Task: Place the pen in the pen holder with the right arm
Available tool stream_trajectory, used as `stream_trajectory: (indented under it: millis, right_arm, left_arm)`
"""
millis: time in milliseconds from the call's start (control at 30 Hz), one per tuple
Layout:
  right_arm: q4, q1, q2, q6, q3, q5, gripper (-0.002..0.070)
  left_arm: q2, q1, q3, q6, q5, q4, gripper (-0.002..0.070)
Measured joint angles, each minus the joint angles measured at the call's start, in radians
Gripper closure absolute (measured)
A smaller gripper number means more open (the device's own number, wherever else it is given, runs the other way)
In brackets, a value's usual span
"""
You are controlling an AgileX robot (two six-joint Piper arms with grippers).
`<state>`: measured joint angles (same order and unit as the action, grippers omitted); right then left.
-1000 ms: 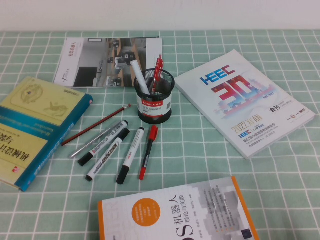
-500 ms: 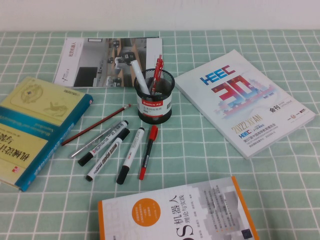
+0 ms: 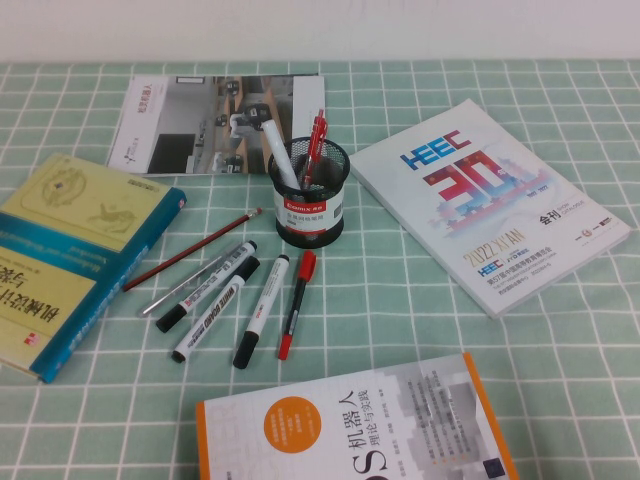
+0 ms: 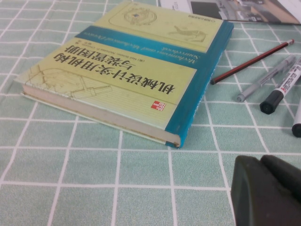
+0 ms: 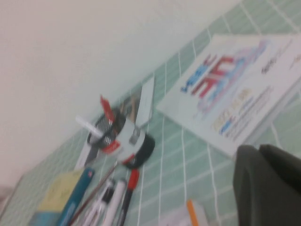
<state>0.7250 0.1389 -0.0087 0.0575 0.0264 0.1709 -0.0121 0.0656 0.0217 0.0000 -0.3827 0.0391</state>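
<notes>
Orange-edged white book (image 3: 360, 430) is seen at the lower centre of the high view. Beyond it the slim pen with red cap and black barrel (image 3: 295, 303) lies flat on the green checked tablecloth (image 3: 420, 310), just beside white black-capped markers (image 3: 260, 310). Further back stands the black wire-mesh pen holder (image 3: 309, 200), upright. The right gripper (image 5: 268, 186) is clenched shut, grasping nothing. The left gripper (image 4: 265, 190) is glimpsed near a yellow-and-teal book (image 4: 127, 70); it is shut, holding nothing.

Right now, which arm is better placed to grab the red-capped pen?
Right, probably. The pen lies right of the markers, before the pen holder. The right pincer, shut, faces it; the left pincer sits by the yellow book.
</notes>
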Motion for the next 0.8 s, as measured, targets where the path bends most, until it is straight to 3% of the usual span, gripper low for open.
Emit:
stream_trajectory:
  millis: [300,600,800]
  right_arm:
    - [0.013,0.0,0.146,0.023,-0.114,0.217,0.0695]
    - [-0.164,0.0,0.609,0.023,-0.415,0.522,0.0695]
    - [-0.231,0.0,0.901,0.013,-0.614,0.617,0.0695]
  left_arm:
    - [0.0,0.0,0.0,0.0,0.0,0.0,0.0681]
    - [0.0,0.0,0.0,0.0,0.0,0.0,0.0681]
    - [0.0,0.0,0.0,0.0,0.0,0.0,0.0681]
